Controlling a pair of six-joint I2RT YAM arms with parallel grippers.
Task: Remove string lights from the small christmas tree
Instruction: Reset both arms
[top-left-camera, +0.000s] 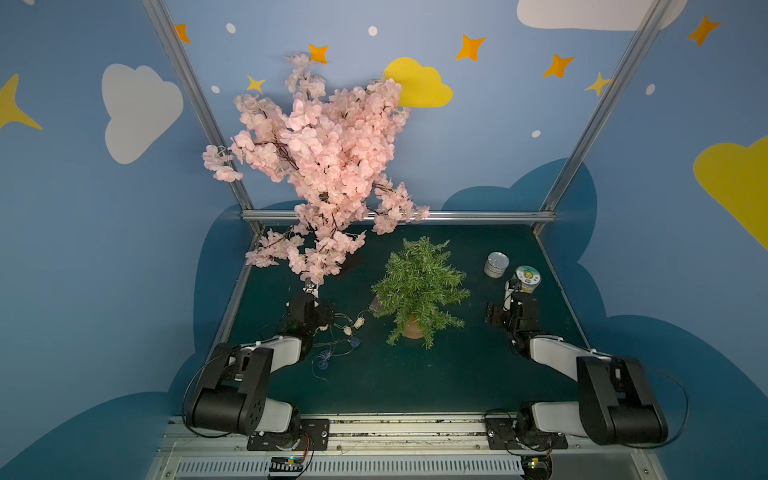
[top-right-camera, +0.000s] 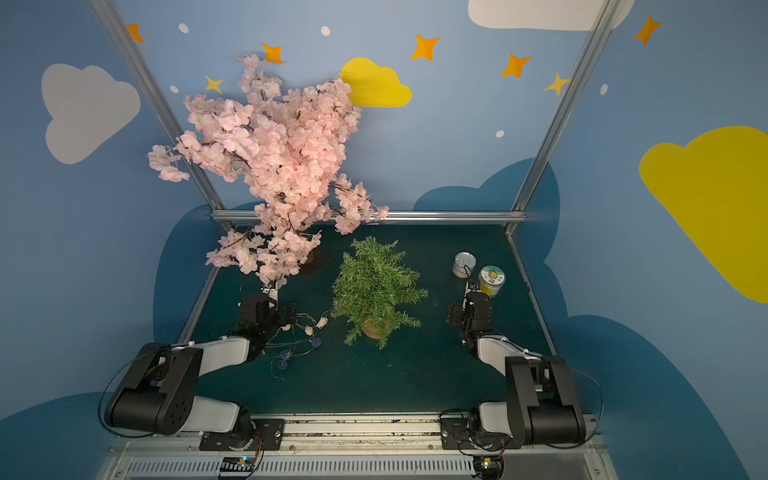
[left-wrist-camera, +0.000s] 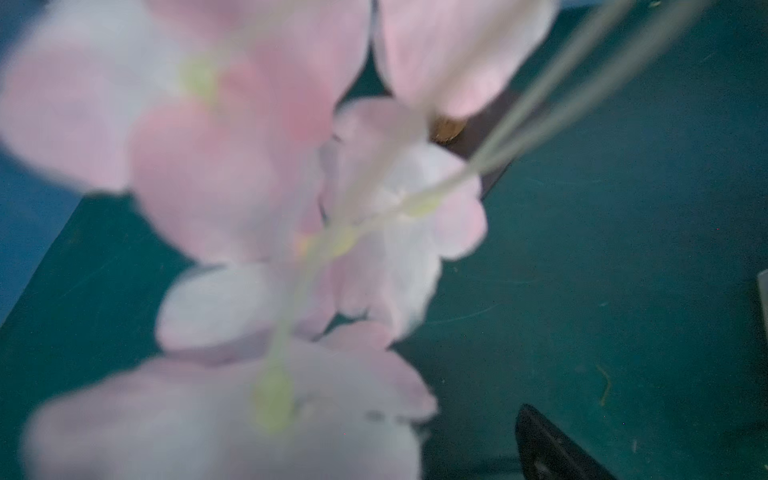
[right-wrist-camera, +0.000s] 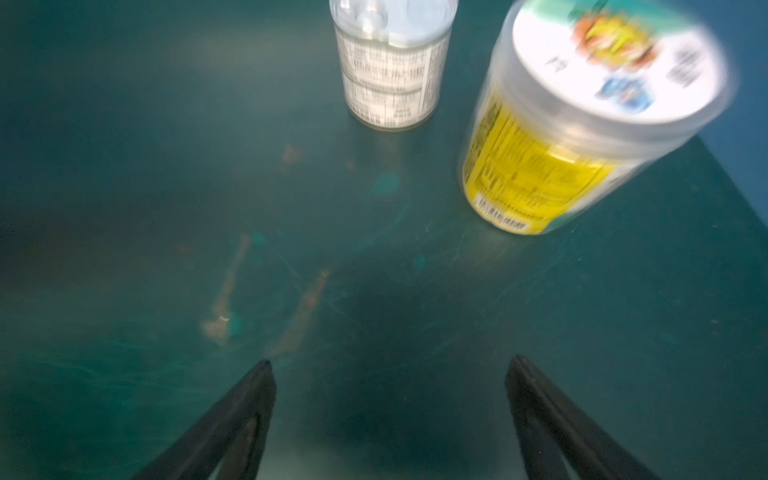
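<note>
The string lights (top-left-camera: 347, 331) lie in a loose tangle on the table (top-left-camera: 415, 382), between the left arm and the small christmas tree (top-left-camera: 419, 286). Their long run goes from the tree's lowest left branches towards that arm. They sit closer to the robot than the left gripper (top-left-camera: 309, 287), which is wide apart, apparently empty, and nosed into the pink blossom tree (top-left-camera: 324, 153). The right gripper (right-wrist-camera: 390, 361), fingers spread on nothing, faces a yellow-labelled jar (right-wrist-camera: 582, 124), well apart beyond the tree. The left arm is therefore nearer.

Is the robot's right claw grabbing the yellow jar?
No, the right gripper is open and empty, with the yellow jar ahead of it.
</note>
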